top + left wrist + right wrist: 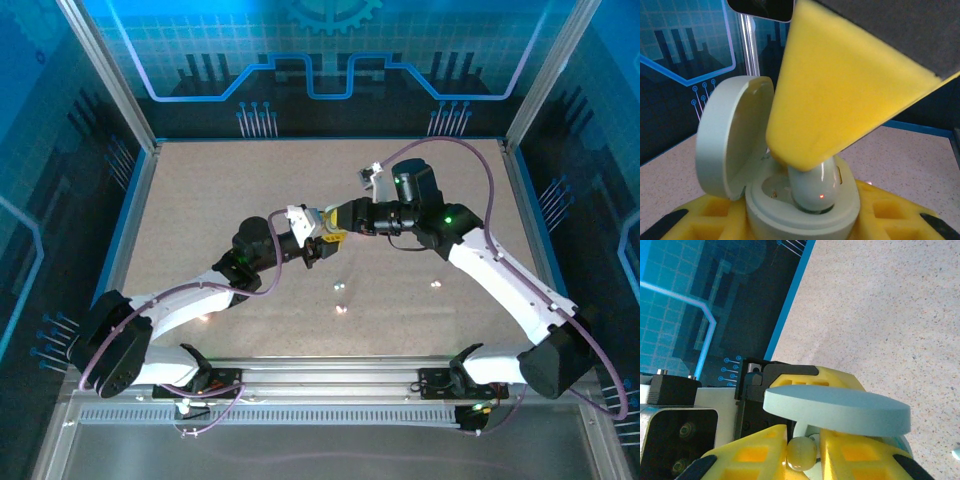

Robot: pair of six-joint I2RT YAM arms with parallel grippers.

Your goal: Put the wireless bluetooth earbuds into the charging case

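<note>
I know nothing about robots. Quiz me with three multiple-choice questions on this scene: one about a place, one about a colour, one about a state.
1. Where is the charging case? A flat on the table; B between the left gripper's fingers; C on a shelf.
2. What colour are the fingertips? A yellow; B red; C white.
3. The case's lid is: A shut; B open; C taken off.
Answers: B, yellow fingers flank its base; A, both wrist views show it; B, it stands hinged up beside an earbud.
</note>
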